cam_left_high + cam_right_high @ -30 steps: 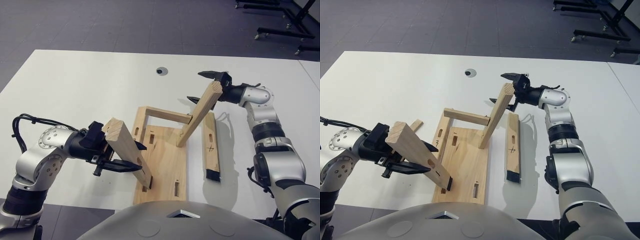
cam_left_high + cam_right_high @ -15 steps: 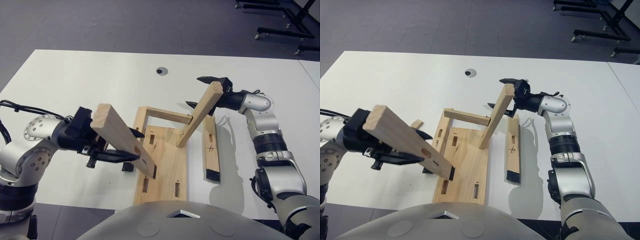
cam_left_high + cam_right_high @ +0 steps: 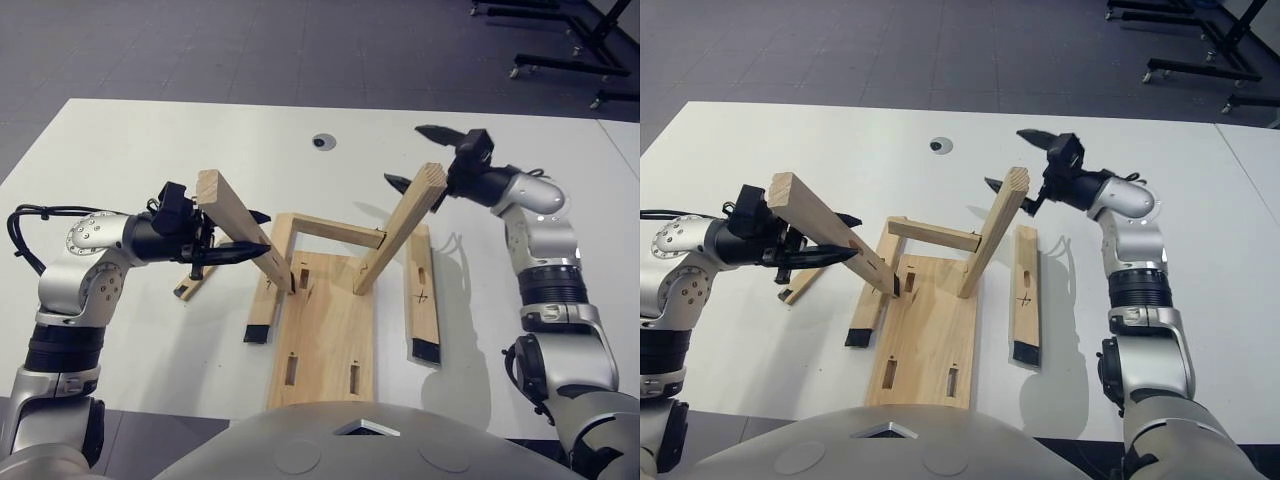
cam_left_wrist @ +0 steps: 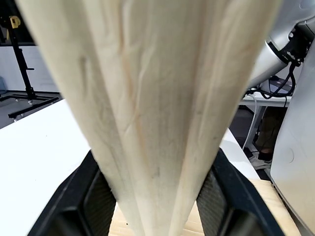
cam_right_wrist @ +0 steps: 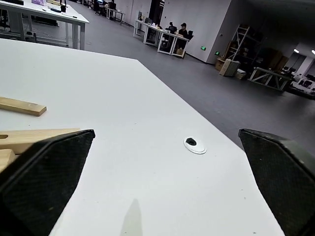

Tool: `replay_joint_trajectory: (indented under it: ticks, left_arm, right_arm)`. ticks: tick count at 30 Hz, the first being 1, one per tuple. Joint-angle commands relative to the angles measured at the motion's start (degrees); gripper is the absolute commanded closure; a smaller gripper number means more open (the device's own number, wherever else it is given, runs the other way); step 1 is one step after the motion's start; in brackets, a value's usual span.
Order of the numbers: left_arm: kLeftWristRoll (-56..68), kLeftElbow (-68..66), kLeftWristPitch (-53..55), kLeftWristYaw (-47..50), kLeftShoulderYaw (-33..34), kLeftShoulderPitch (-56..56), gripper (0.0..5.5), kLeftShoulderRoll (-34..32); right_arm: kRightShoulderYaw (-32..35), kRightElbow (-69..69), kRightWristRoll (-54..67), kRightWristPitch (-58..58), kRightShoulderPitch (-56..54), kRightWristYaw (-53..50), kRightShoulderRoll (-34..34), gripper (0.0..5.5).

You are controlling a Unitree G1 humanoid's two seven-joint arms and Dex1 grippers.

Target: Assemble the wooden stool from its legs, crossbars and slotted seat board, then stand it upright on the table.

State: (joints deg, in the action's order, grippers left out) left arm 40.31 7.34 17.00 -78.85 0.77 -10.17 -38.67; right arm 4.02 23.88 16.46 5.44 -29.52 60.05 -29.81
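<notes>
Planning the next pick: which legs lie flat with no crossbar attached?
The flat legs left and right of the seat board. A tilted leg is in the left gripper; the leaning one has a crossbar.

**Layout: stool parts on table**

Seat board [image 3: 330,335] flat, mid table [image 3: 150,150], nr front edge. L-edge leg [image 3: 263,305] lies flat along board's L side. Crossbar [image 3: 335,230] runs from above its far end rightward to leaning leg [image 3: 400,235], whose foot is on board's rear R. R-side leg [image 3: 421,295] flat just R of board. L gripper [image 3: 247,236] holds tilted leg [image 3: 225,205], low end at board's rear L. Loose bar [image 3: 190,285] further L. R gripper [image 3: 403,155] just behind leaning leg's top. Grommet [image 3: 322,142] behind all.
</notes>
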Motion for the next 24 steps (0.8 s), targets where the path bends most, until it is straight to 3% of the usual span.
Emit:
replay_joint_trajectory:
  ticks: [1,14,24]
  left_arm:
    - [-3.28,-2.6,-1.49,-3.61,-3.85,-1.73,3.47,0.66]
    - [-15.44,-10.28,-12.42,3.84,-7.0,-5.69,3.47,3.69]
    - [-15.2,-9.15,-5.62,-4.94,-13.18,-6.9,3.47,-5.07]
  right_arm:
    - [0.35,-2.48,1.12,-1.99,-7.15,0.64,-1.79,0.1]
    - [-0.04,-14.16,5.05,-7.69,-2.87,-1.82,-0.12,0.1]
    - [-1.06,-14.85,6.22,-9.13,-2.77,-0.95,0.66,0.1]
